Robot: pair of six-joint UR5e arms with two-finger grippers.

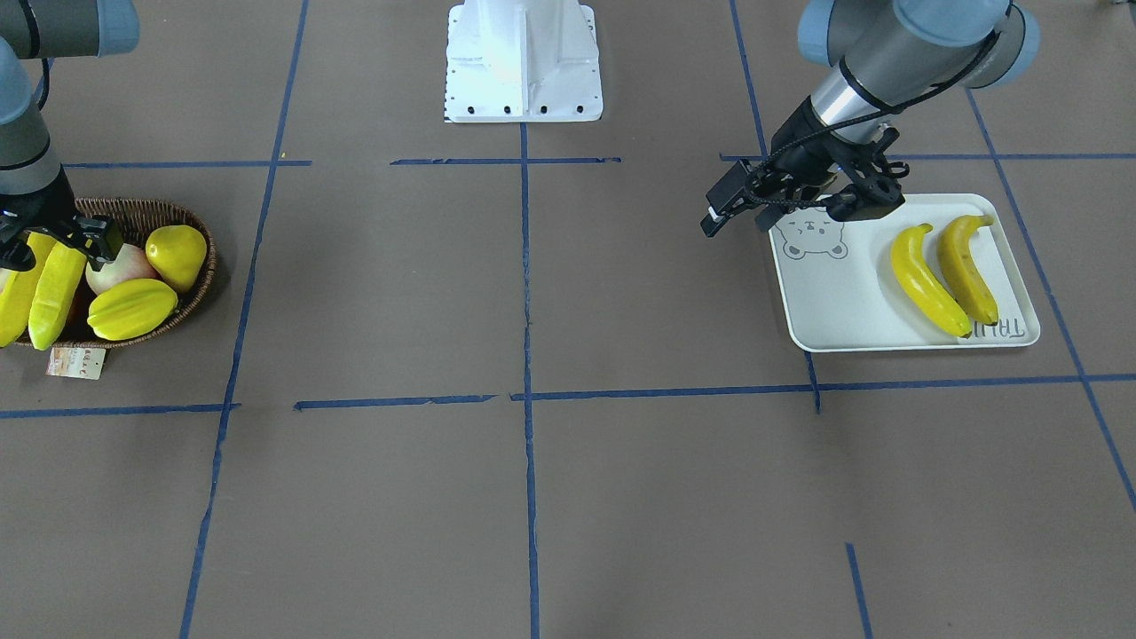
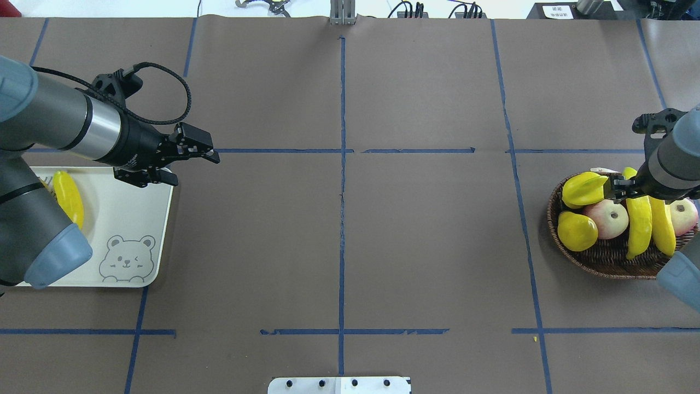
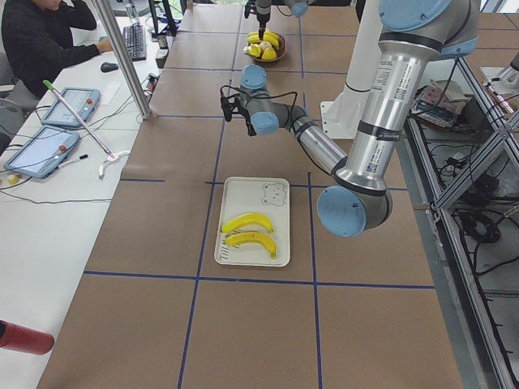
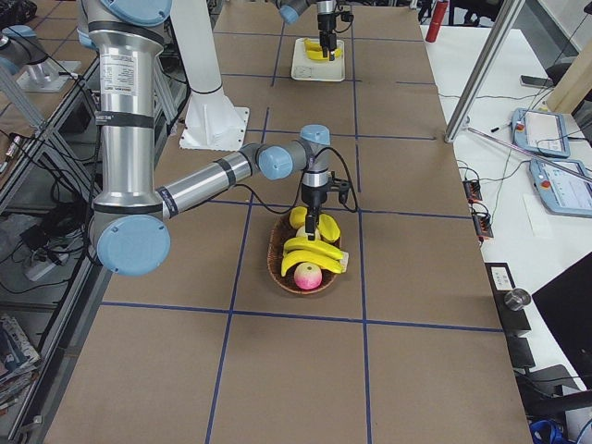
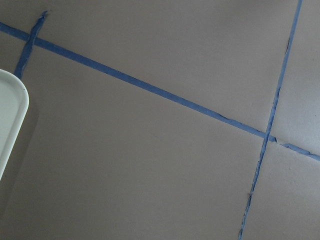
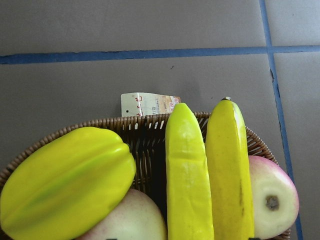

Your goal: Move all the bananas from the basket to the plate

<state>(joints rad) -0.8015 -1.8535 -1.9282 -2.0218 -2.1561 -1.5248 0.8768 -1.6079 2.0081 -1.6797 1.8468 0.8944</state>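
Two bananas (image 1: 927,282) (image 1: 967,266) lie side by side on the white bear plate (image 1: 843,302). Two more bananas (image 6: 187,175) (image 6: 230,170) lie in the wicker basket (image 6: 100,125), also seen in the front view (image 1: 55,293). My right gripper (image 1: 53,253) is open and hovers above the basket, over these two bananas. My left gripper (image 2: 210,153) looks open and empty. It hovers over bare table just beyond the plate's (image 2: 120,208) corner.
The basket (image 2: 607,262) also holds a star fruit (image 2: 584,187), a yellow pear-shaped fruit (image 2: 577,231) and two apples (image 2: 604,218) (image 2: 683,214). A paper tag (image 1: 76,362) lies by its rim. The robot's white base (image 1: 524,62) stands at mid-table. An operator sits at a side desk (image 3: 49,32).
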